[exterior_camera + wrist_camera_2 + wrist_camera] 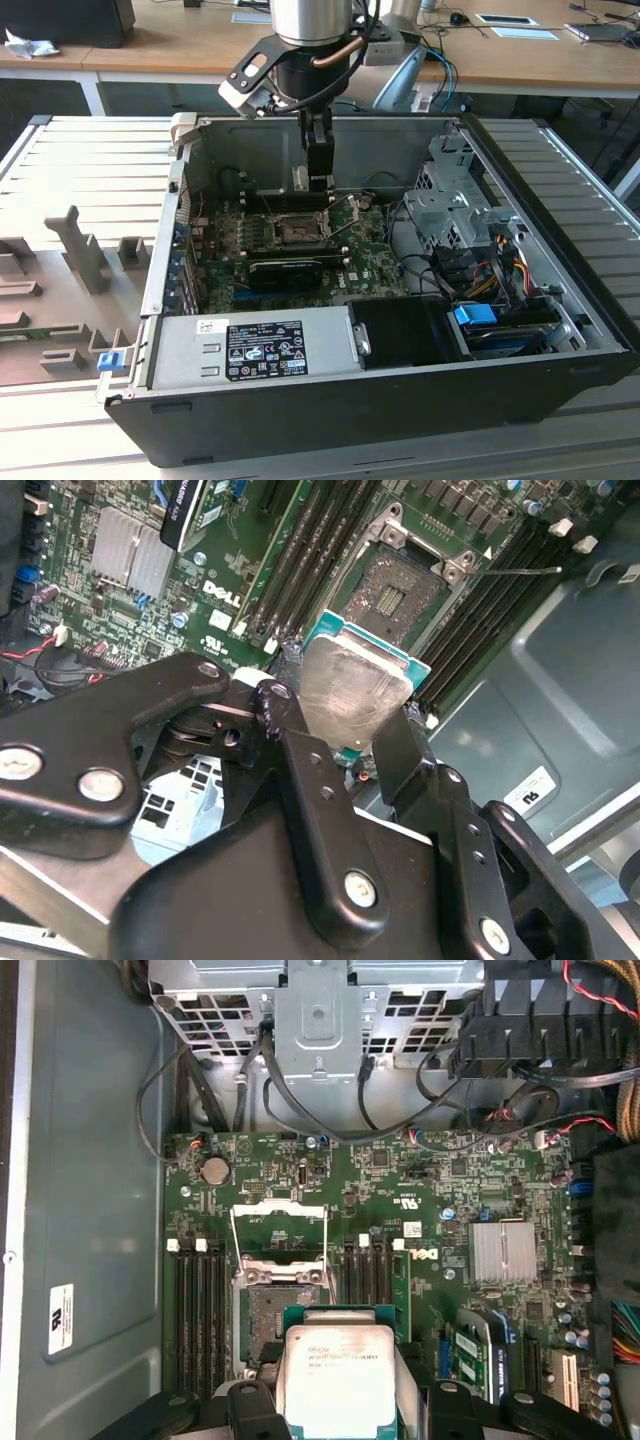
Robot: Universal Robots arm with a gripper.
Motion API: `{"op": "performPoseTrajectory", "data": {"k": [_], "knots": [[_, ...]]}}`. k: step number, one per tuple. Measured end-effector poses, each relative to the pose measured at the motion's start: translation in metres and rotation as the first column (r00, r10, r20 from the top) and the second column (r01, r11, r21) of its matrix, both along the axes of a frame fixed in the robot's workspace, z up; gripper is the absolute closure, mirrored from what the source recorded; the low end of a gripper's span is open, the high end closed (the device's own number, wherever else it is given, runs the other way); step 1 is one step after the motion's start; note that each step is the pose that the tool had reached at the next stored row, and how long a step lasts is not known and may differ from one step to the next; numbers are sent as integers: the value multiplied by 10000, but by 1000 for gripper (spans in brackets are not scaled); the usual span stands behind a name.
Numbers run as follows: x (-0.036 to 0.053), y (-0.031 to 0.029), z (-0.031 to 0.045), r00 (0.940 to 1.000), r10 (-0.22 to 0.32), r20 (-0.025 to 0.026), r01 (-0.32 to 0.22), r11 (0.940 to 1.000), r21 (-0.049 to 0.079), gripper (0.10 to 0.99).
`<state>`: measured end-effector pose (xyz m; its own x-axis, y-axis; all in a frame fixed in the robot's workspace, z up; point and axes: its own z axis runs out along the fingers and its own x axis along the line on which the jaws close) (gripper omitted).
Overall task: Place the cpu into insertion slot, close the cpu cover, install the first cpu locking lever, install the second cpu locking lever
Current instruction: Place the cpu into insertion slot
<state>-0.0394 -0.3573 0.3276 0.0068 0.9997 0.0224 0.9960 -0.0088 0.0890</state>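
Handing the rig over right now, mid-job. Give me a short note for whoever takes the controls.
Gripper: shut on the cpu, holding it above the board and clear of the insertion slot.
Cpu cover: swung open, next to the slot.
Done: cpu is gripped and is over the board near the slot.
Left: cpu not seated, cover not closed, locking levers not installed.
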Motion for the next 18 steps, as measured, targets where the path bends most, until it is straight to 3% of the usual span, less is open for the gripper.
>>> {"op": "performPoseTrajectory", "data": {"k": [14, 15, 18], "knots": [[-11, 0, -106, 10000, 0, -2, 0, 10000, 25, 561], [-50, 0, -134, 10000, 0, 5, 0, 10000, 24, 561], [-53, 0, -222, 9998, 174, 4, -174, 9998, 24, 561]]}}
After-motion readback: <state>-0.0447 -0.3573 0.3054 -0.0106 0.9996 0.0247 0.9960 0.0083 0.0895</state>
